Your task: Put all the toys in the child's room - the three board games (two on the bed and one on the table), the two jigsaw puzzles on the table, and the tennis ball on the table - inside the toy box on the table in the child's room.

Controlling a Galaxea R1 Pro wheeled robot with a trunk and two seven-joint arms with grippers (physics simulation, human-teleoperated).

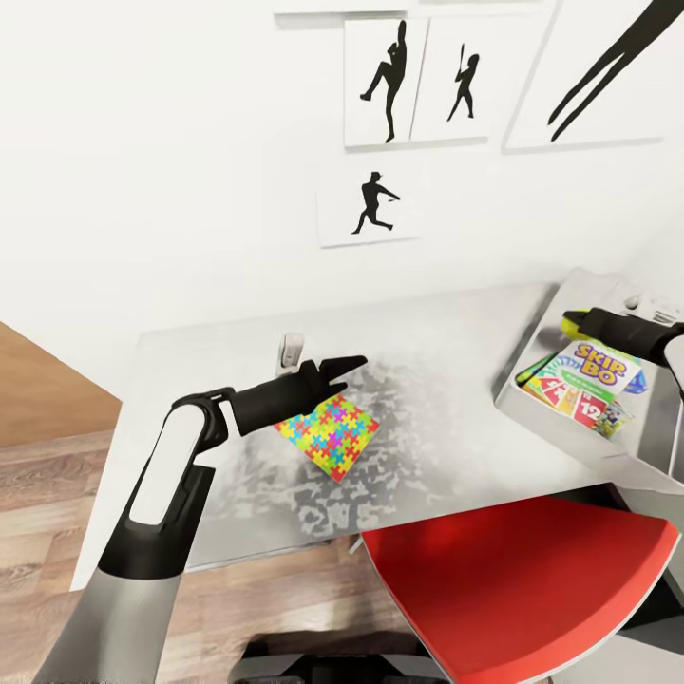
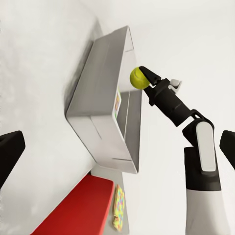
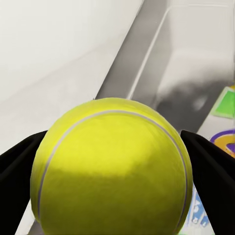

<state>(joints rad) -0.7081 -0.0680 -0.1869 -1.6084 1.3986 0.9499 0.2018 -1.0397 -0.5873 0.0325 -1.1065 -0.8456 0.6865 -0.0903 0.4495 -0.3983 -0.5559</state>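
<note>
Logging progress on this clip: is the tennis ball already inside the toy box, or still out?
Still out. The tennis ball is clamped between the right gripper fingers, held over the toy box rim, above the board games inside.

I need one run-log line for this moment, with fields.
right gripper: shut on yellow tennis ball, over grey toy box | left gripper: open, above colourful jigsaw puzzle | step: release pending

wall (image 1: pixel 142 142): white, silhouette prints (image 1: pixel 385 81) | floor (image 1: pixel 47 494): wood | table (image 1: pixel 446 342): grey | chair (image 1: pixel 522 589): red
</note>
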